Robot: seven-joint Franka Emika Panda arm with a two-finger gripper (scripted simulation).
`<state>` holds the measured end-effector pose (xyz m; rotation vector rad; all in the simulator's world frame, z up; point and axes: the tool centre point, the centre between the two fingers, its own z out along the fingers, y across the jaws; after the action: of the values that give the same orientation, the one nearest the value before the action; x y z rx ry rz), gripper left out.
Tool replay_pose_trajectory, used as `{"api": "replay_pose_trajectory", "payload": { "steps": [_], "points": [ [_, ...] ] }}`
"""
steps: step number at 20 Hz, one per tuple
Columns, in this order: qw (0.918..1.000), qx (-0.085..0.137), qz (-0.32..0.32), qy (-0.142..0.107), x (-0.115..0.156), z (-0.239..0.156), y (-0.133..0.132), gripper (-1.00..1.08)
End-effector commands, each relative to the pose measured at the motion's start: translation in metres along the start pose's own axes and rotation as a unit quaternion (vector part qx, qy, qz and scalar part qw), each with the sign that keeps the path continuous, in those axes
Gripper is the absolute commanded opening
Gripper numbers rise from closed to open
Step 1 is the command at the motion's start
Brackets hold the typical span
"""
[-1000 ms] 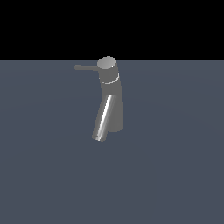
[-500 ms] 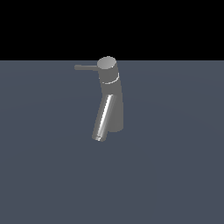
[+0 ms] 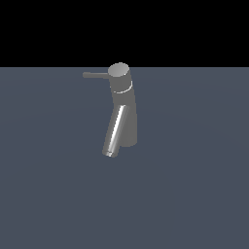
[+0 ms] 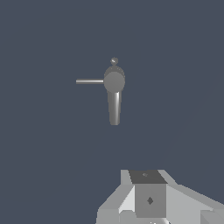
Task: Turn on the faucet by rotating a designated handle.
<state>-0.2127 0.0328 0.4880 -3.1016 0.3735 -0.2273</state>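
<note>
A flat, dark slate-blue surface (image 3: 194, 194) fills the lower part of the exterior view, plain and unmarked. Above its far edge the background is solid black.

The faucet (image 3: 124, 109) stands upright on this surface, near the middle of the exterior view. It is a small grey metal cylinder with a flat round cap on top. A shiny tubular spout (image 3: 114, 133) slants down from the body towards the surface. The handle (image 3: 95, 75), a thin short rod, sticks out sideways from the cap towards the exterior view's left.

The wrist view looks straight down on the faucet (image 4: 114, 81), so the cap shows as a round disc, with the handle (image 4: 89, 81) and the spout (image 4: 114, 111) leaving it at a right angle. It also shows a small knob (image 4: 114, 61) opposite the spout, which the exterior view hides.

Only the wrist view shows the gripper (image 4: 148, 199), well apart from the faucet. Just its pale blocky body shows, so whether the fingers are spread or closed cannot be told.
</note>
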Motion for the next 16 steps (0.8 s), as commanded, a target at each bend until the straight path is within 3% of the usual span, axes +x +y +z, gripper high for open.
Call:
{"api": "replay_pose_trajectory", "payload": {
  "steps": [1,8,16],
  "points": [
    [0.9995,0.004,0.028,0.016,0.007,0.001,-0.012,-1.00],
    [0.9910,0.018,0.118,0.061,0.030,0.009,-0.048,-1.00],
    [0.9691,0.039,0.222,0.101,0.060,0.029,-0.083,-1.00]
  ]
}}
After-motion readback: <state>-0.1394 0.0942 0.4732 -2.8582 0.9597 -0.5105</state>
